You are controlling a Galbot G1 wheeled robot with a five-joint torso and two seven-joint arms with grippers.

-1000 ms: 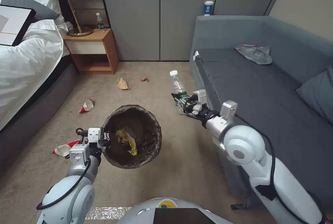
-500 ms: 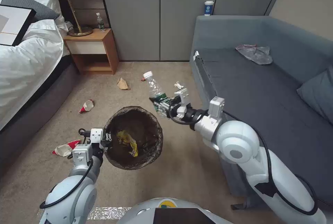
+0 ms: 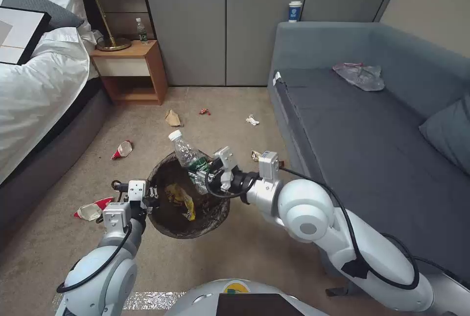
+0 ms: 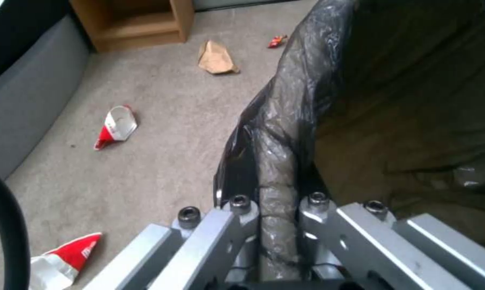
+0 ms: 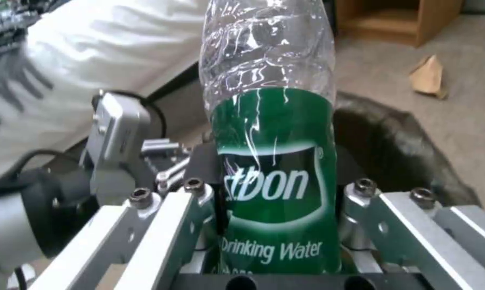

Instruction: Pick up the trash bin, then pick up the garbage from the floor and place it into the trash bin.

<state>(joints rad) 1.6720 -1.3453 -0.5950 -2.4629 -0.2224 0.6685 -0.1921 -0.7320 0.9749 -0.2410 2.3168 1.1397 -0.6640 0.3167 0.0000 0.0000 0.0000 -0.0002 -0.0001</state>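
We hold the small round trash bin (image 3: pixel 188 197), lined with a dark brown-black plastic bag folded over its rim, off the carpet with our left gripper (image 3: pixel 147 193), whose jaws are clamped together on the bagged rim at the bin's left side; the left wrist view shows that fold of bag pinched between the two fingers (image 4: pixel 242 209). A yellow snack wrapper (image 3: pixel 180 197) lies inside the bin. Our right gripper (image 3: pixel 203 175) has its jaws closed on the green label of a small clear plastic bottle (image 3: pixel 187 153), which tilts with its white cap up and to the left. A second ago this bottle was well to the right of the bin, near the front corner of the grey-blue sofa (image 3: pixel 372 130); since then our right arm has swung left, and the bottle now hangs over the right part of the bin's open mouth, the bin and left gripper having barely moved. That swing has uncovered a small white tissue (image 3: pixel 252 120) on the carpet near the sofa. Other litter lies on the beige carpet (image 3: pixel 220 105) beyond and left of the bin: a crumpled brown paper bag (image 3: pixel 173 118), a small red wrapper (image 3: pixel 204 111), a crushed red-white paper cup (image 3: pixel 122 149), and another red-white piece (image 3: pixel 91 210) just left of our left gripper.
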